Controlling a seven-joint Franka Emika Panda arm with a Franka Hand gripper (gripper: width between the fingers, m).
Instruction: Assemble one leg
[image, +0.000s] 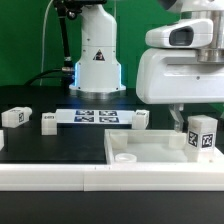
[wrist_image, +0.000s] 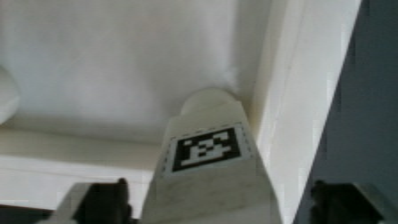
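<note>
My gripper (image: 198, 124) hangs over the right end of the large white panel (image: 150, 150) and is closing on the leg (image: 205, 139), a short white post with black-and-white tags. The leg stands upright, its lower end at the panel's front right corner. I cannot tell whether it touches the panel. In the wrist view the leg (wrist_image: 217, 150) runs out between my two dark fingers (wrist_image: 107, 200), tag facing the camera, with the panel's surface (wrist_image: 107, 60) behind it. The gripper (wrist_image: 214, 208) shows only at its fingertips.
The marker board (image: 95, 116) lies at the back middle of the dark table. Three more white legs lie there: one far left (image: 15, 117), one beside it (image: 48, 122), one right of the board (image: 140, 118). A white rail (image: 60, 178) runs along the front.
</note>
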